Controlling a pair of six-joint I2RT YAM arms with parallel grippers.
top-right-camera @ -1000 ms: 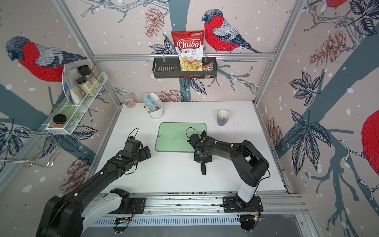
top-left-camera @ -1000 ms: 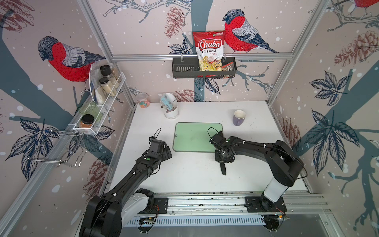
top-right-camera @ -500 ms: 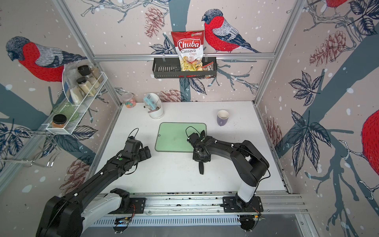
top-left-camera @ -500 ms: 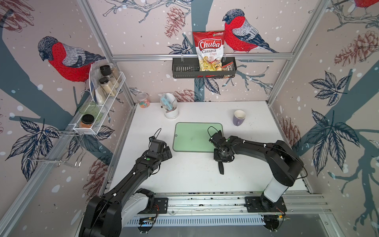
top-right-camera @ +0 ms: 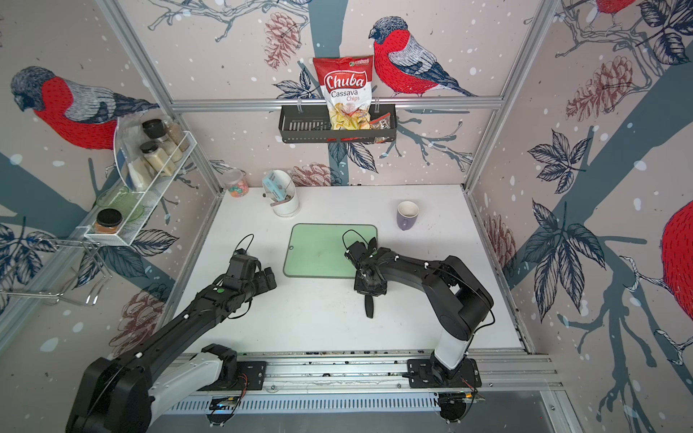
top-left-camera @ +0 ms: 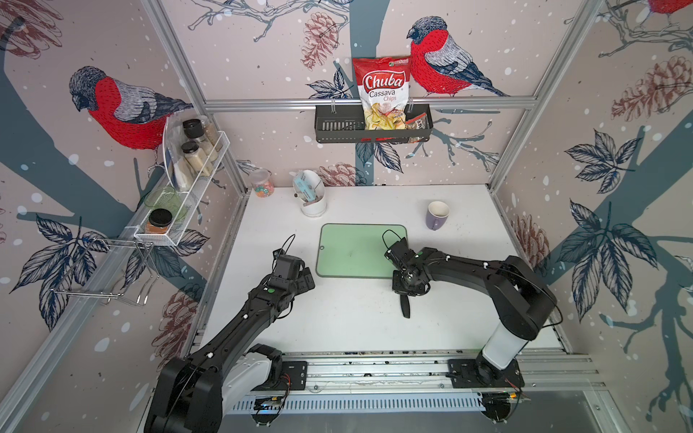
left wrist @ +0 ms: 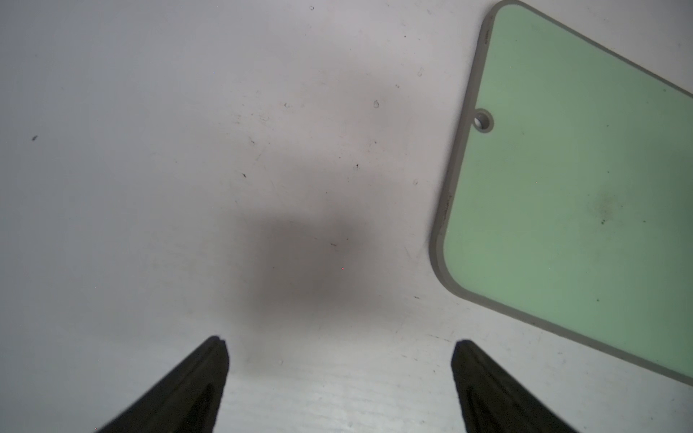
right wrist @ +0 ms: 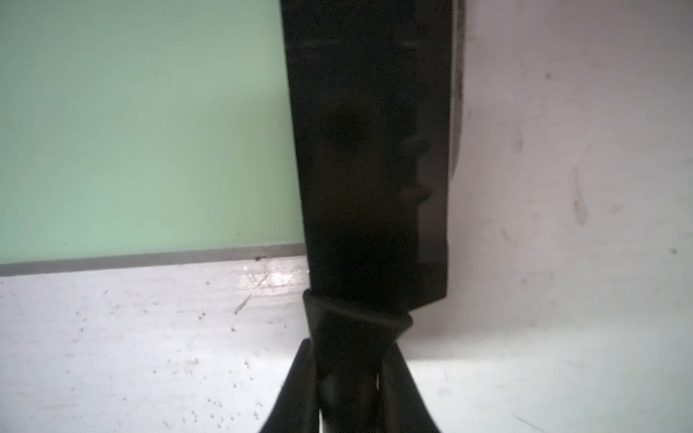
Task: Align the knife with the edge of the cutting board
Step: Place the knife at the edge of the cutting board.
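Note:
The pale green cutting board (top-left-camera: pixel 356 251) (top-right-camera: pixel 318 251) lies flat mid-table, with its small hole on the left short side. My right gripper (top-left-camera: pixel 407 286) (top-right-camera: pixel 369 286) is shut on the black knife (right wrist: pixel 367 150) at the handle, near the board's front right corner. In the right wrist view the blade runs along the board's (right wrist: pixel 150 131) right side and hides that edge. The handle end (top-left-camera: pixel 405 307) sticks out toward the table front. My left gripper (left wrist: pixel 341 343) (top-left-camera: pixel 303 279) hangs open over bare table, just left of the board's (left wrist: pixel 581 187) front left corner, with nothing in it.
A purple mug (top-left-camera: pixel 437 215) stands behind the board's right corner. A white utensil pot (top-left-camera: pixel 313 200) and a candy jar (top-left-camera: pixel 262 183) stand at the back left. A wire shelf (top-left-camera: pixel 187 195) juts from the left wall and a black basket (top-left-camera: pixel 373 125) hangs on the back wall.
The right gripper and the knife have shifted very slightly to the left. The left arm has stayed still.

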